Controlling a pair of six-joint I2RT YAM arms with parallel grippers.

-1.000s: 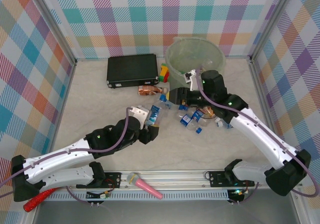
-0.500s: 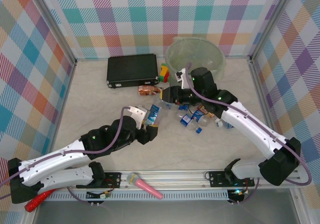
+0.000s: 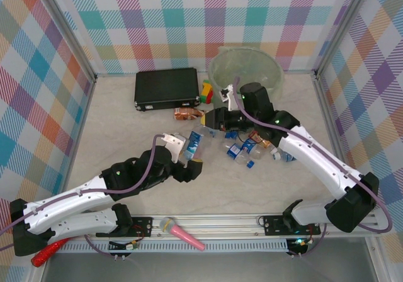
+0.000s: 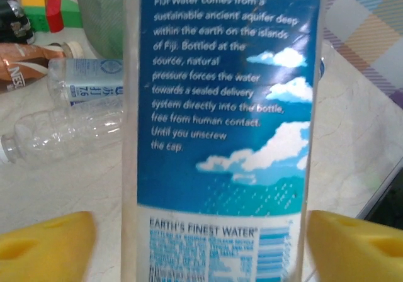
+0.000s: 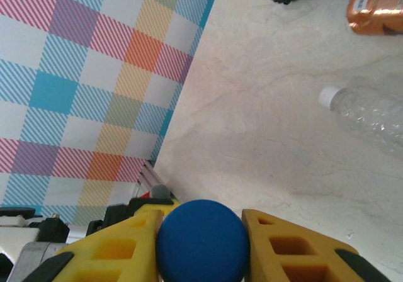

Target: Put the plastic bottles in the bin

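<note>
Where left jaws gape, a bottle (image 4: 223, 131) sits between.

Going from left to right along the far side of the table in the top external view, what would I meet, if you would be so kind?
black case → red, yellow and green toy blocks → bin

Robot test cell, plaid walls (image 3: 189, 24), aluminium frame (image 3: 217, 219), marble-look tabletop (image 3: 113, 137).
</note>
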